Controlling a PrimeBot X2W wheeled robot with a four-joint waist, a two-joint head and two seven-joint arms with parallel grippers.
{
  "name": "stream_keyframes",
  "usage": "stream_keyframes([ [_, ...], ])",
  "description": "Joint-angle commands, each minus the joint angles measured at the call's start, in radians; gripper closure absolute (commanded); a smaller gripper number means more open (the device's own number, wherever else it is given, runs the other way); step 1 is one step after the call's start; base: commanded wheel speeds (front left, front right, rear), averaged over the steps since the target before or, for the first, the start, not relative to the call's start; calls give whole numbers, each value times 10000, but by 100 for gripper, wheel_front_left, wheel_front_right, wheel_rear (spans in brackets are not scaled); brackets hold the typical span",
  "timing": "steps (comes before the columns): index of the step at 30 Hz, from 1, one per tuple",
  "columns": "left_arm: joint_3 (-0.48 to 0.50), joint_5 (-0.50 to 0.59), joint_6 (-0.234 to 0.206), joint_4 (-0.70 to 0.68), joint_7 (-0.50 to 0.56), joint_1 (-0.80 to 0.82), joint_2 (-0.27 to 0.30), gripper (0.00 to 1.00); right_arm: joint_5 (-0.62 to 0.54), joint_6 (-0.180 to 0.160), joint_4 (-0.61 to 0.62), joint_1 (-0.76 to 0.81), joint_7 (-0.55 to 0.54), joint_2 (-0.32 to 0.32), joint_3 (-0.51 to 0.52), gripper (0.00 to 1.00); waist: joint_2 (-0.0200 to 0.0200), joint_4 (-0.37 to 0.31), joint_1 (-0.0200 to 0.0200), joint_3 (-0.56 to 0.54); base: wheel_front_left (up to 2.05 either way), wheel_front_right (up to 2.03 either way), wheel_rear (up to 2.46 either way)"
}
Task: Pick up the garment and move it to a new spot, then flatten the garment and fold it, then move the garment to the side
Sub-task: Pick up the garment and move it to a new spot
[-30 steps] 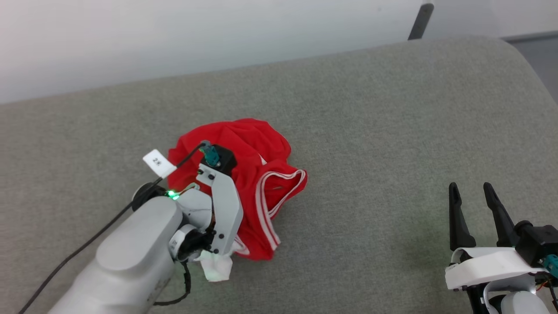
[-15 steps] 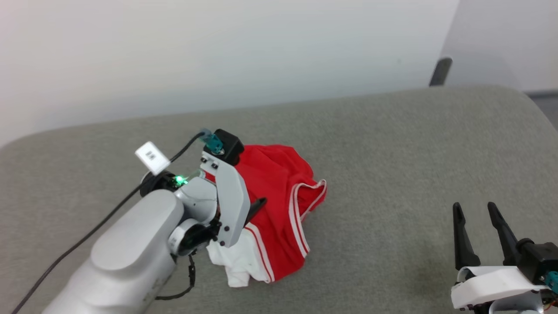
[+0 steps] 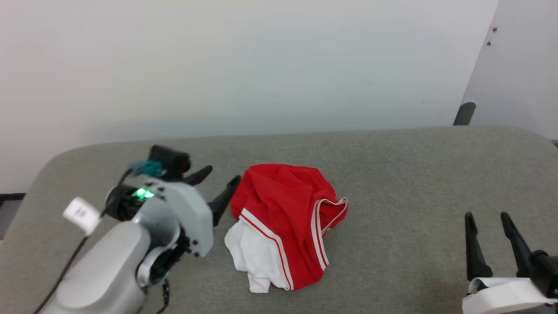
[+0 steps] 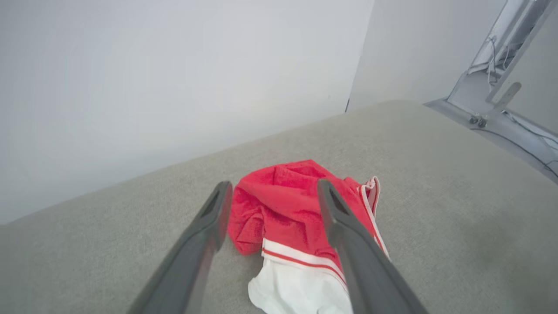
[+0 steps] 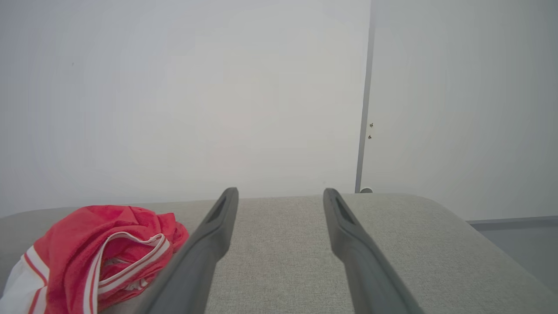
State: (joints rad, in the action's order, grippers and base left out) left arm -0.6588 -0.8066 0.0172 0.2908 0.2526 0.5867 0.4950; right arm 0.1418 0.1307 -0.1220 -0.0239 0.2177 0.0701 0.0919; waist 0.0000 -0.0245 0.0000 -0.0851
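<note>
**Head view.** The garment [image 3: 283, 209] lies in a crumpled heap near the middle of the grey fabric-covered desk [image 3: 392, 174]. It is mostly red. A white sleeve [image 3: 257, 257] spills out at 7 o'clock of the heap, bordered by a white-red-white stripe. A loop of the same striped trim [image 3: 329, 213] stands open at 3 o'clock.

The left end effector [image 3: 223, 173] is at 9 o'clock of the garment, its two dark fingers spread apart and pointing toward 2 o'clock. The nearer fingertip is just beside the red edge, but whether it touches cannot be told. It grips nothing. A green light [image 3: 141, 192] glows on the wrist, and a white tag [image 3: 80, 213] hangs on the cable at 8 o'clock of it.

The right end effector [image 3: 486, 216] is at 4 o'clock of the garment, well apart from it. Its fingers are open, empty and pointing to 12 o'clock. A pale wall [image 3: 261, 65] rises behind the desk.

**Left wrist view.** The garment [image 4: 283, 205] lies on the desk beyond the parted fingers of the left end effector [image 4: 274, 185], with the white sleeve toward 6 o'clock.

**Right wrist view.** The fingers of the right end effector [image 5: 281, 194] stand wide over bare desk. The garment [image 5: 87, 235] sits at 8 o'clock, its trim loop facing the camera.
</note>
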Motion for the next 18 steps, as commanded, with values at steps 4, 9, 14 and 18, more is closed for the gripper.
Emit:
stream_keyframes([
  [4,630,112,-183,-348,-1617,-844,381,0,-29,1,263,342,-50,83,224,0,0,276,0,-202,0,0,0],
  [9,1176,168,-274,-490,-3043,-1577,739,0,-7,1,419,514,-12,145,441,0,0,451,0,-224,0,0,0],
  [14,1518,172,-365,-583,-4024,-2293,973,0,-13,1,397,640,51,177,519,0,0,584,0,-259,0,0,0],
  [18,1881,101,-547,-504,-4716,-2973,1056,0,3,1,309,705,146,230,591,0,0,717,0,-263,0,0,0],
])
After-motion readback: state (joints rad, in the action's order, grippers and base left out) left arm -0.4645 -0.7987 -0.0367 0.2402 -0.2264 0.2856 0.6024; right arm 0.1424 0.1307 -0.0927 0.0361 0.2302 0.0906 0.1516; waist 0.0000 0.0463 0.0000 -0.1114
